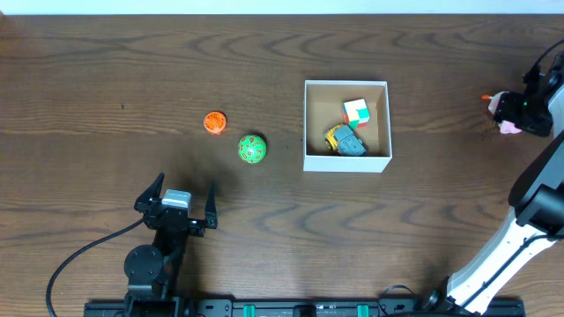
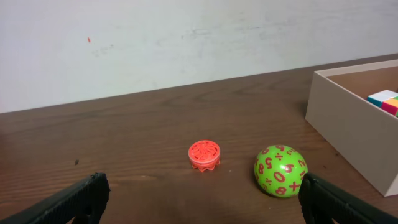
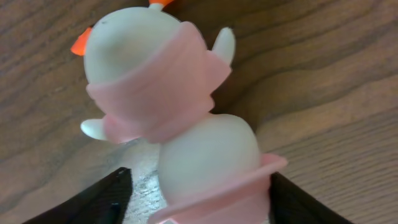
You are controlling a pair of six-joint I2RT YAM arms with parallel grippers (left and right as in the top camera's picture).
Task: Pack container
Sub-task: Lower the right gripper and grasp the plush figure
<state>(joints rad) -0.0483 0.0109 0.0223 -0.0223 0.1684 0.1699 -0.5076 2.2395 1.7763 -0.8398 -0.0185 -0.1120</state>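
Note:
The container [image 1: 346, 163], a white-walled square box with a brown inside, stands right of centre and holds a colour cube [image 1: 356, 112] and a yellow and grey toy car [image 1: 345, 140]. Its near wall [image 2: 348, 134] shows in the left wrist view. A white and pink doll toy [image 3: 149, 81] lies at the far right [image 1: 508, 126]. My right gripper [image 3: 199, 186] straddles its lower body; the right finger touches the pink skirt, the left finger stands off with a gap. A green number ball [image 2: 280, 170] and an orange ridged disc [image 2: 204, 155] lie ahead of my open, empty left gripper [image 2: 202, 193].
In the overhead view the ball [image 1: 252, 150] and disc [image 1: 214, 122] lie left of the container, with my left gripper [image 1: 186, 185] nearer the front edge. The right arm [image 1: 538, 211] reaches along the right edge. A pale wall backs the table.

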